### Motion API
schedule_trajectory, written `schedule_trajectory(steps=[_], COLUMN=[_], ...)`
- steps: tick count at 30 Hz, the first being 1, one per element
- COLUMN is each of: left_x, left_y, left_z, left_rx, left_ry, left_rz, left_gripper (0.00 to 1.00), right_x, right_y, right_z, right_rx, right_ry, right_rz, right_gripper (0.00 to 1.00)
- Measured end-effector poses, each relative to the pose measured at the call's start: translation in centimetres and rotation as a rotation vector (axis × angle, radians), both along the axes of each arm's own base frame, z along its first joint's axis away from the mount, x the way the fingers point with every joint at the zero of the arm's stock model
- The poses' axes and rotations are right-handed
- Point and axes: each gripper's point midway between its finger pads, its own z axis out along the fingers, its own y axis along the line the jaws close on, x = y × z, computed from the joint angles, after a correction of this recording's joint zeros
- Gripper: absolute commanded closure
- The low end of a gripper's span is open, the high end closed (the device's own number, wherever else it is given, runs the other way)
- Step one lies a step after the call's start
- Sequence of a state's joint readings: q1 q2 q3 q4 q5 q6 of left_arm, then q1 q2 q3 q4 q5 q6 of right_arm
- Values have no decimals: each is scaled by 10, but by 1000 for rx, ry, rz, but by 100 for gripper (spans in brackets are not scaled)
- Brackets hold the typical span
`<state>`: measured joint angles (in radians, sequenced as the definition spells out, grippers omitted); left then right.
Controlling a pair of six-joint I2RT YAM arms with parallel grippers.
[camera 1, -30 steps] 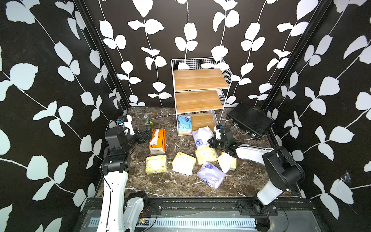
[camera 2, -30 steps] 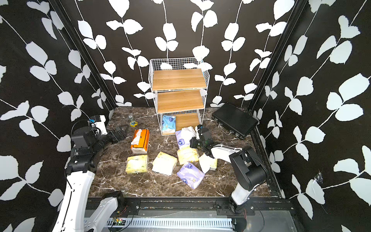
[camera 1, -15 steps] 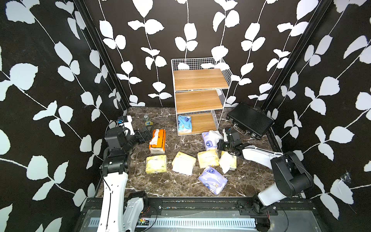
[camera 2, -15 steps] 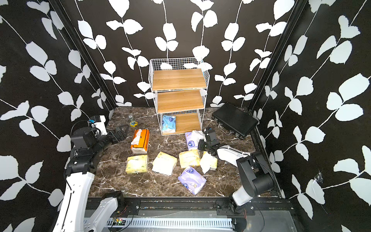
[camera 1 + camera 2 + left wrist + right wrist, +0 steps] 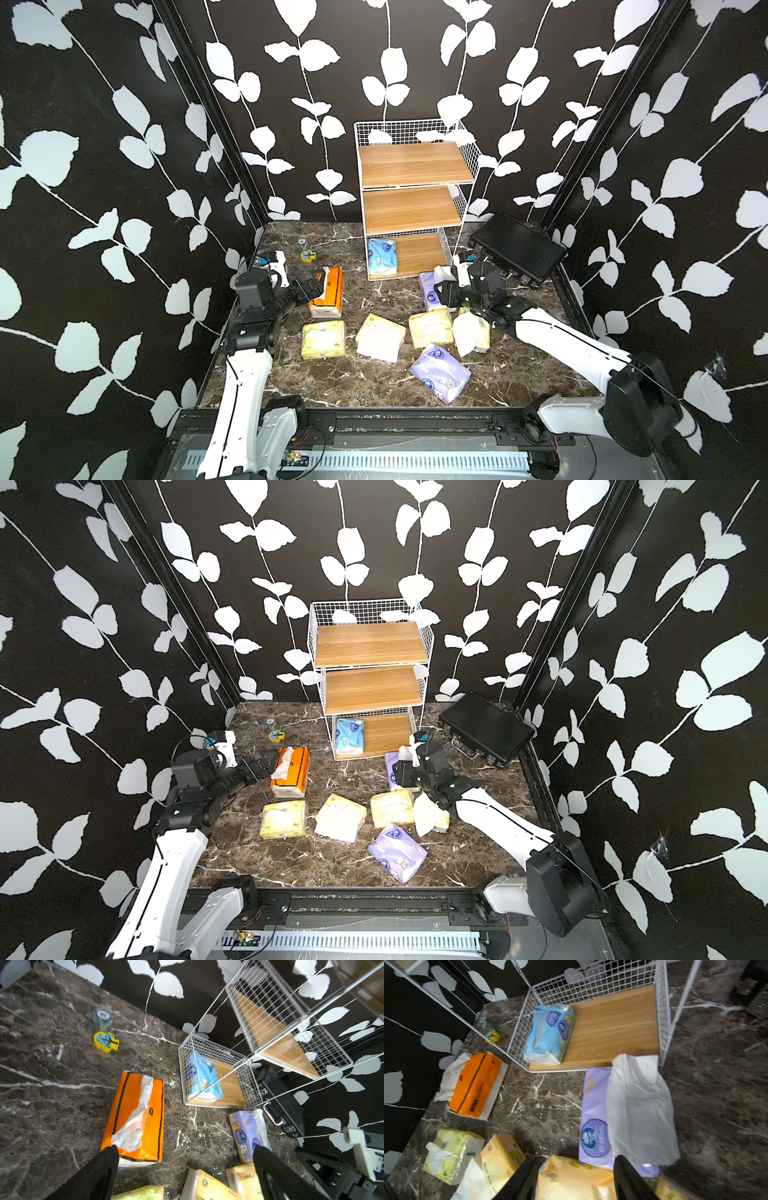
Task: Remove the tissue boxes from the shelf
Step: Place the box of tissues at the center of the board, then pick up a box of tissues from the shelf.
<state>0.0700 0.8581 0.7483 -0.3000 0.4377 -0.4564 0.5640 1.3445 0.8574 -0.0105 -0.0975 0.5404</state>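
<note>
Low in the shelf lies one light blue pack; left tool gapes wide, right tool parted, empty.

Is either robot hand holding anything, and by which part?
No, nothing is held. The left hand and right hand both stand open; the lavender soft-wrapped tissue pack by the right one lies free.

Three-tier white wire shelf, wooden boards, upright at far wall. Light blue pack flat on bottom tier, left side. On floor: orange box left; lavender pack just before shelf; four pale yellow packs in a row; second lavender pack nearest.
</note>
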Motion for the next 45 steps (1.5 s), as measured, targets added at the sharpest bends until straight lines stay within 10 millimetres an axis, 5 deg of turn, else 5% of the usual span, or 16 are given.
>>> schedule_trajectory(steps=[6, 13, 26, 30, 37, 45], left_x=[-3, -7, -7, -8, -9, -15], left_y=[-24, -27, -31, -31, -31, -33], left_z=[-5, -22, -41, -46, -46, -43], left_rx=[26, 59, 55, 53, 46, 50], left_ry=[1, 14, 46, 56, 50, 43], left_rz=[-59, -59, -71, -70, -65, -68], left_gripper=[1, 1, 1, 1, 1, 1], right_x=[29, 69, 120, 135, 150, 155], right_y=[34, 77, 101, 112, 129, 147], right_z=[-24, -25, -69, -69, -63, -91], right_rx=[69, 159, 160, 176, 218, 229], right_ry=[58, 35, 48, 32, 6, 48], right_rz=[3, 0, -68, -63, -41, -14], right_gripper=[41, 41, 41, 41, 40, 41])
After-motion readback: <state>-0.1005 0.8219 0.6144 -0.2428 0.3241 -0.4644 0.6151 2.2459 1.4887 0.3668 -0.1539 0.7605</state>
